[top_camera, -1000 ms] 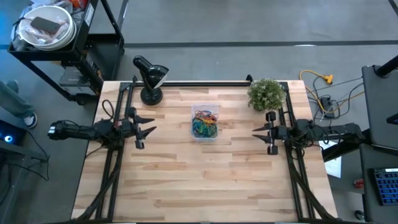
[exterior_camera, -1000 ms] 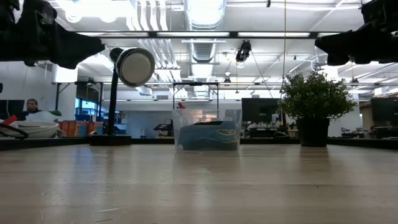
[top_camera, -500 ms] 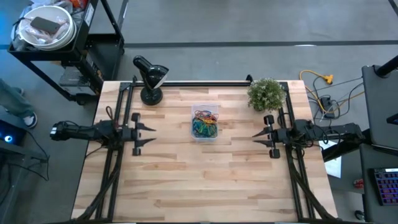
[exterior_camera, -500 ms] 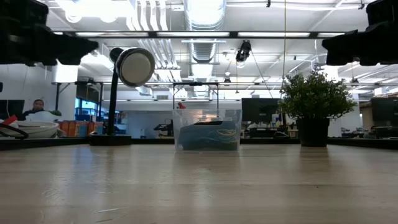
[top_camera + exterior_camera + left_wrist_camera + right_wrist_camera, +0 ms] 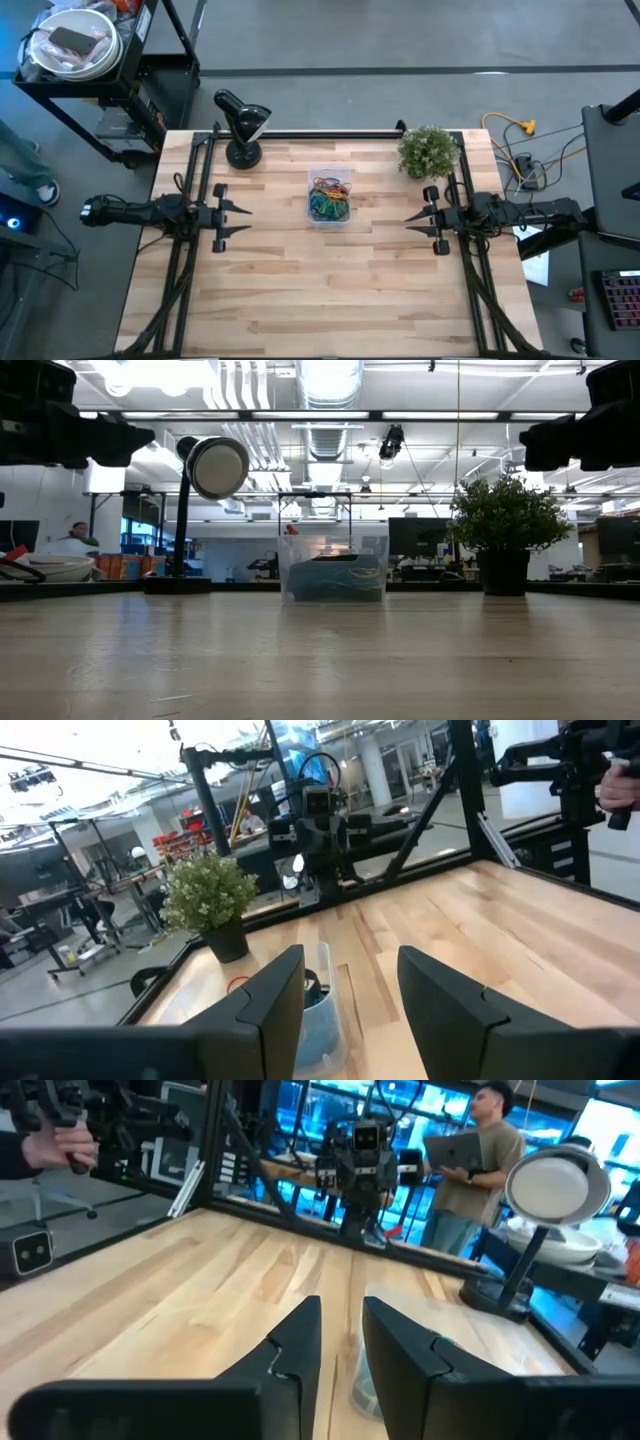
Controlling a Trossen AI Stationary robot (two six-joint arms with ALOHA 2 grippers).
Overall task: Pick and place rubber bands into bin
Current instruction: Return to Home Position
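The pale, smooth plank table (image 5: 330, 290) is bare wood across its 6 o'clock half. The left gripper (image 5: 244, 217) hangs at the bin's 9 o'clock and the right gripper (image 5: 410, 224) at its 3 o'clock, both with jaws apart and well clear of it. The bin (image 5: 330, 171), a clear tub with rounded corners, sits just 12 o'clock of centre. It holds the rubber bands (image 5: 328, 205), a floppy tangle of blue, green, yellow and red loops.

Bin (image 5: 322, 1008) partly behind left fingers (image 5: 262, 1015)
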